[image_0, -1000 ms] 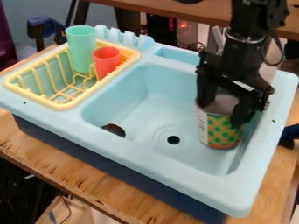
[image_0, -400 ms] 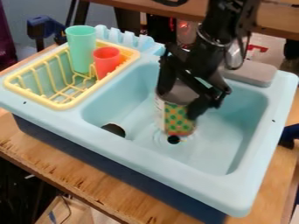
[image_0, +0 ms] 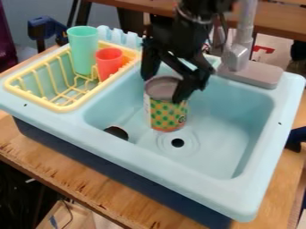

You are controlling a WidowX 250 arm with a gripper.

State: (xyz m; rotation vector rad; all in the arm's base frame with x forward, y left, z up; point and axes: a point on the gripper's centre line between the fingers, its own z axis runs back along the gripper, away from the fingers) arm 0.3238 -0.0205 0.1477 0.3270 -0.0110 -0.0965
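Observation:
Over the back left part of the light blue sink basin hangs my black gripper (image_0: 161, 89), pointing down and open. Its fingers stand on either side of the rim of a metal can (image_0: 166, 116), one at the rim's upper left and one at its front right. The can is upright, with a green-dotted yellow and orange label, behind and left of the dark drain hole. Whether the fingers touch it I cannot tell.
A yellow dish rack (image_0: 65, 107) on the left holds a mint green cup (image_0: 82, 51) and a red cup (image_0: 108, 62). A grey faucet (image_0: 239, 56) rises at the back right. The sink's rim (image_0: 179, 172) encloses the basin.
The gripper and can have moved left and toward the back across the basin. The fingertips now stand higher on the can than before.

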